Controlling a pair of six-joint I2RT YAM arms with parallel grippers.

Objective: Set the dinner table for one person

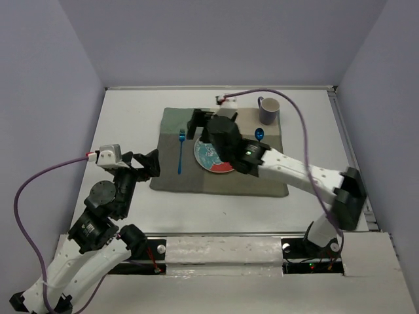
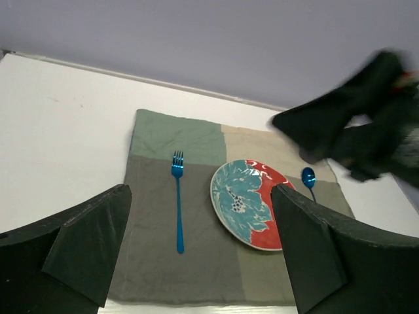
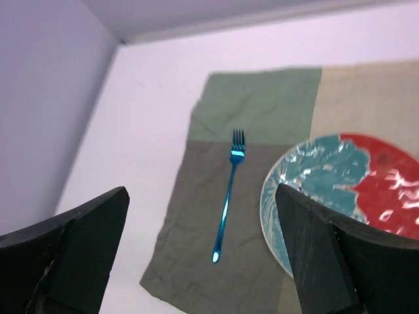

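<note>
The large matte white rectangular desk (image 1: 131, 111) is spread beneath everything. A green-and-beige four-patch cloth mat (image 1: 216, 183) is laid mid-desk. The left gripper (image 2: 200, 193) and right gripper (image 3: 201, 191) are held released, nothing grasped. A round teal-and-red plate (image 1: 211, 163) is set on the mat, a grey mug (image 1: 269, 110) stood at its far right corner, a blue metal fork (image 1: 181, 152) laid left of the plate, a small blue spoon (image 1: 260, 134) right.

A robotics lab test cell rather than a home: the dinner table (image 1: 131, 118) is a bare matte white tabletop boxed in on three sides by plain lavender-grey walls (image 1: 216, 39). Two white-and-black robot arms are bolted at its near edge, the left arm (image 1: 98, 222) and the right arm (image 1: 294, 171), each trailing a loose purple cable (image 1: 46, 169). The domestic things form a staged setting: a patchwork cloth mat (image 1: 222, 184) bearing a plate (image 1: 208, 157), a blue fork (image 1: 181, 152) and a blue spoon (image 1: 260, 135), with a mug (image 1: 269, 110) near its far corner
</note>
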